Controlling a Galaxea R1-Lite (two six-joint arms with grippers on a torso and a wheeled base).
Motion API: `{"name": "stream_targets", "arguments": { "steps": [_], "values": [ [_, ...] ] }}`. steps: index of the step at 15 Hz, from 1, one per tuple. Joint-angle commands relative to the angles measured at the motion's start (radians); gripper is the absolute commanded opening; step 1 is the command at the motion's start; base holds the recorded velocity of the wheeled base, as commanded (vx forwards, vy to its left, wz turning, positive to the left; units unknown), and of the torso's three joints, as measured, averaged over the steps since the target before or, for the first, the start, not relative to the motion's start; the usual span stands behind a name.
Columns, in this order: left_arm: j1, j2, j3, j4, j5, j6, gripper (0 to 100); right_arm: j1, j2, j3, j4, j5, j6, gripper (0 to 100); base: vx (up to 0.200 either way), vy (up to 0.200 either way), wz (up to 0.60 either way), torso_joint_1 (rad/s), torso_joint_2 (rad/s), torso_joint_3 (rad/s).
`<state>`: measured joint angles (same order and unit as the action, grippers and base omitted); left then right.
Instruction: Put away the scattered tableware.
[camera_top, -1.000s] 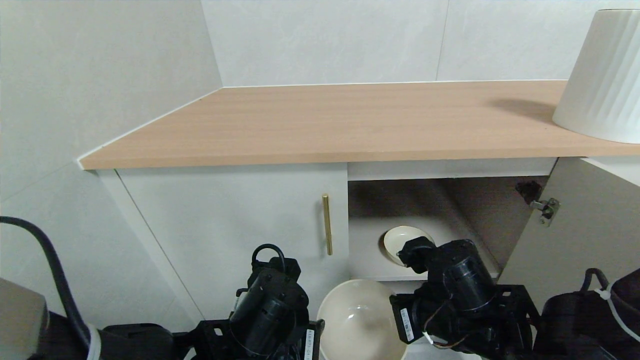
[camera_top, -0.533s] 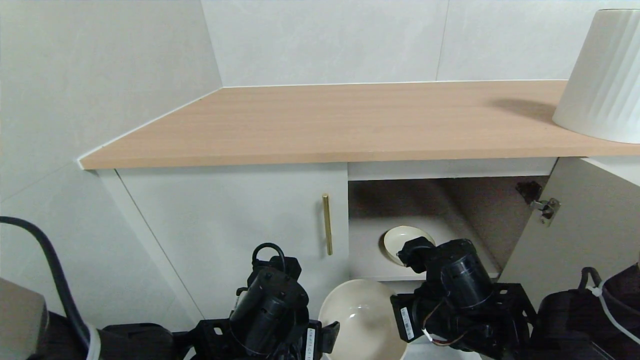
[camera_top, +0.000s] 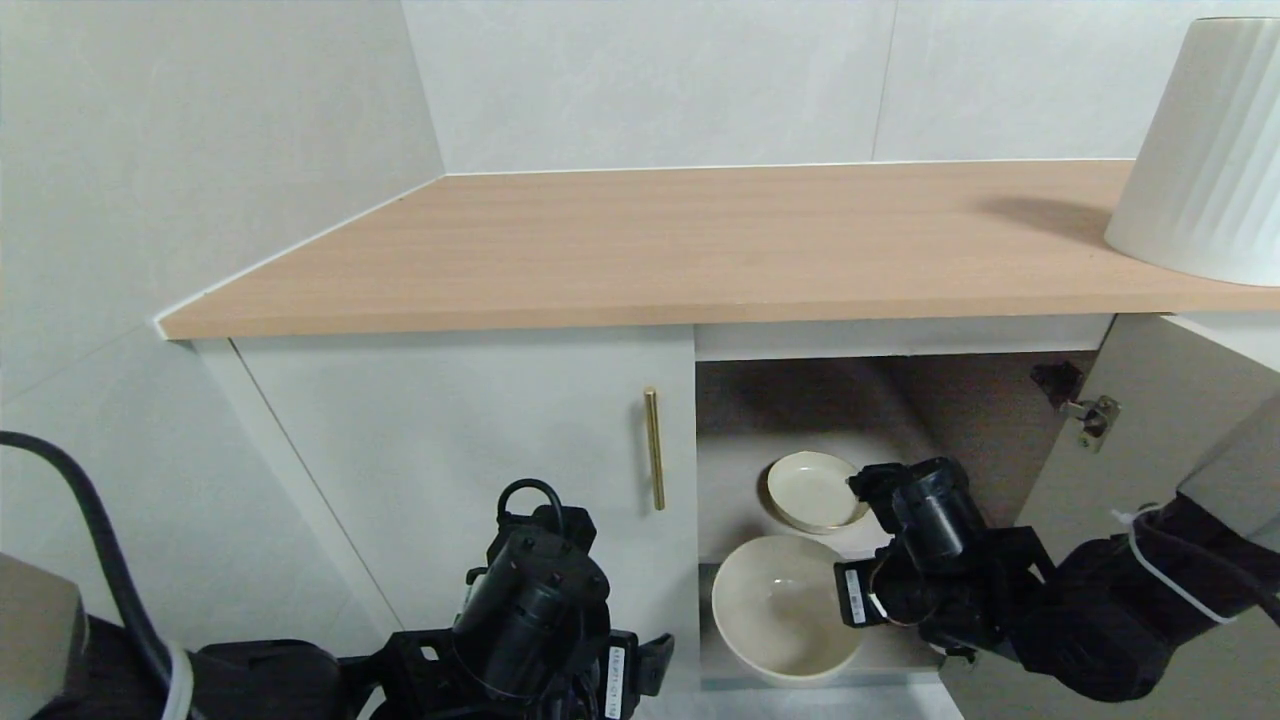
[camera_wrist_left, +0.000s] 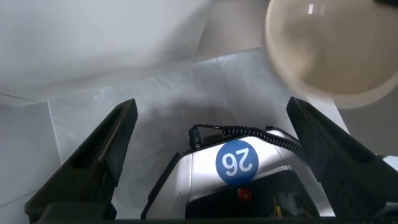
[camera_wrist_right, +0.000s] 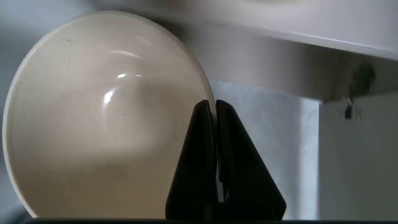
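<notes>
1. Right wrist view: my right gripper (camera_wrist_right: 214, 111) is clenched on the rim of the large cream bowl (camera_wrist_right: 106, 118), one finger inside the rim and one outside, pressed tight together. The bowl's hollow faces the camera. Past the bowl runs the pale edge of the cabinet shelf (camera_wrist_right: 298, 31)
2. Left wrist view: my left gripper (camera_wrist_left: 211, 112) is released, its two dark fingers (camera_wrist_left: 112, 143) spread wide apart with nothing between them. It hangs over the grey tiled floor (camera_wrist_left: 155, 81). The cream bowl shows farther off, well apart from these fingers
3. Head view: the cream bowl hangs from my right gripper in the open right half of the white cabinet (camera_top: 450, 420), low down, just in front of and below the shelf's front edge. Its mouth is tipped up and towards me. I cannot tell whether its underside touches the cabinet floor
4. Head view: a small cream dish (camera_top: 815, 490) lies on the shelf just behind the bowl, close to it, though I cannot tell if they touch
5. Head view: the left door is closed and bears an upright brass handle (camera_top: 654, 463); the right door (camera_top: 1150, 480) is swung open. On the wooden countertop (camera_top: 700, 240), at its right end, stands a white ribbed lampshade (camera_top: 1205, 160)
</notes>
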<state>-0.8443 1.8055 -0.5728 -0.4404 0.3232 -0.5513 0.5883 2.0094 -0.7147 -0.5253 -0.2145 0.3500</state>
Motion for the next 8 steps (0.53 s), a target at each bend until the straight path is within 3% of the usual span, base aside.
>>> {"name": "stream_targets", "arguments": {
  "steps": [1, 5, 8],
  "values": [
    [0.005, -0.003, -0.001, 0.000, 0.000, 0.001, 100, -0.031, 0.049, -0.054, -0.001, 0.001, 0.070, 0, 0.000, 0.000, 0.00, 0.000, 0.00, 0.000],
    [0.005, 0.001, -0.001, 0.000, 0.000, 0.001, 100, -0.073, 0.089, -0.164, -0.009, -0.002, 0.279, 0, 0.000, 0.000, 0.00, 0.000, 0.00, 0.000],
    [0.005, 0.001, -0.001, 0.000, 0.000, 0.001, 100, -0.116, 0.121, -0.213, -0.012, -0.033, 0.319, 0, 0.000, 0.000, 0.00, 0.000, 0.00, 0.000]
  ]
}}
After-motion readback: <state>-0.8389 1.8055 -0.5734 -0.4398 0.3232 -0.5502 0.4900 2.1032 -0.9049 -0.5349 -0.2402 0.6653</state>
